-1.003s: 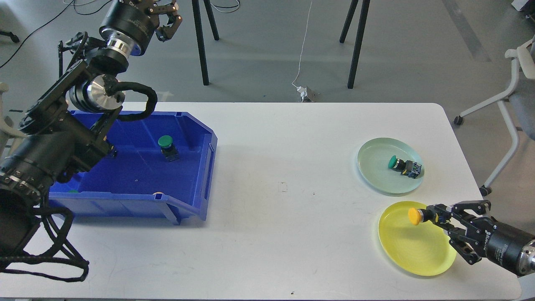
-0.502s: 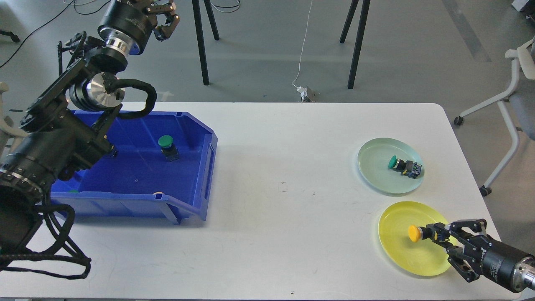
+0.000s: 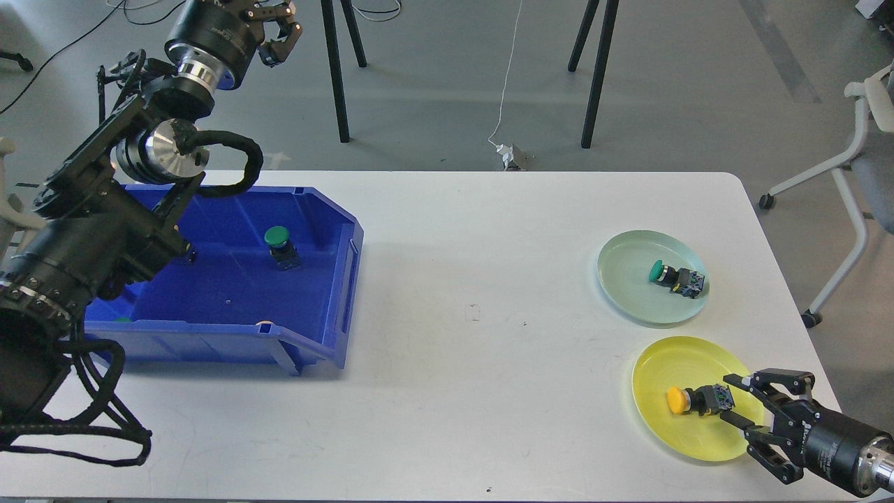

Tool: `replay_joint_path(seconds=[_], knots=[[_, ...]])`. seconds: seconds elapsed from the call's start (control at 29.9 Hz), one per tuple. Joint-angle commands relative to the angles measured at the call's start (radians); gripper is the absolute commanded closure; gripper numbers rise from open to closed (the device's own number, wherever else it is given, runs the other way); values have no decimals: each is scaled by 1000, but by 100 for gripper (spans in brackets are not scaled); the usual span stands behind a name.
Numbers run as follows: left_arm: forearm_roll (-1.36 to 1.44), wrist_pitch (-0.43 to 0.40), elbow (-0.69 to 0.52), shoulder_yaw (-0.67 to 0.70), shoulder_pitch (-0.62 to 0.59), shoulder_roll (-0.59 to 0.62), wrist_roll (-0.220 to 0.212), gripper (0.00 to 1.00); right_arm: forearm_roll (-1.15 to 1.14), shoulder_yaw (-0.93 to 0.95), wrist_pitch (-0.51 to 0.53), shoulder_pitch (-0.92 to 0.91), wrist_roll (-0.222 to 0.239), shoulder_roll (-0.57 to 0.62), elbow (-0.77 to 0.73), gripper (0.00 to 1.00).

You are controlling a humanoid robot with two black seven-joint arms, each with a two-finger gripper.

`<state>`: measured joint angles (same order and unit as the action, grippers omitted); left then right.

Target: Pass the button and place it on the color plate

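A yellow button [image 3: 688, 401] lies on its side on the yellow plate [image 3: 670, 363] at the front right. My right gripper [image 3: 735, 399] is low over the plate just right of it, jaws spread, the button's dark body at their tips. A green button [image 3: 673, 277] lies on the pale green plate [image 3: 621, 269] behind. Another green button [image 3: 279, 246] stands in the blue bin [image 3: 335, 293] at the left. My left gripper [image 3: 278, 31] is raised beyond the table's far left edge, open and empty.
The white table [image 3: 475, 279] carries the bin and both plates. A small green piece [image 3: 122, 319] shows at the bin's front left corner, partly hidden by my left arm. Stand legs and a chair [image 3: 866, 140] are beyond the table.
My right gripper came down and back toward the front edge with the yellow button, then spread its jaws; the button now lies on the yellow plate. The left arm hardly moved.
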<state>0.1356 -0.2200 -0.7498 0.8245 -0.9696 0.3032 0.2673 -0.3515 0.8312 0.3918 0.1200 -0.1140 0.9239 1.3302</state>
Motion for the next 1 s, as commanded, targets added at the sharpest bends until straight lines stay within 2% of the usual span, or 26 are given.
replay_joint_path(seconds=[0.0, 0.07, 0.1, 0.17, 0.27, 0.37, 0.5, 0.74, 0.87, 0.97], knots=[[-1, -1, 0, -1, 0, 1, -2, 0, 11, 51, 21, 0, -30, 24, -3, 32], [1, 1, -3, -2, -1, 1, -2, 0, 12, 132, 24, 0, -76, 27, -5, 21], [1, 1, -5, -2, -1, -1, -2, 0, 12, 170, 22, -2, -91, 26, -5, 18], [1, 2, -6, -4, -3, 1, -2, 0, 14, 261, 21, -13, -110, 16, -8, 3], [1, 2, -8, -4, -3, 1, 0, 0, 14, 409, 25, -19, -112, -2, -6, 3], [2, 4, -6, -4, -3, 2, 4, 0, 14, 480, 35, -83, -113, -31, -3, 1], [4, 2, 3, -5, 0, 2, 3, 0, 14, 496, 29, -252, -113, -114, -20, 1], [-2, -1, 3, 10, -18, -1, 1, 0, 43, 496, 25, -517, -99, -256, -143, 1], [-5, -2, 3, 11, -35, -1, -2, 0, 141, 479, 25, -643, -67, -290, -241, 1], [-33, -2, 3, 11, -38, -1, -2, 0, 204, 467, 25, -736, -21, -321, -321, 1]])
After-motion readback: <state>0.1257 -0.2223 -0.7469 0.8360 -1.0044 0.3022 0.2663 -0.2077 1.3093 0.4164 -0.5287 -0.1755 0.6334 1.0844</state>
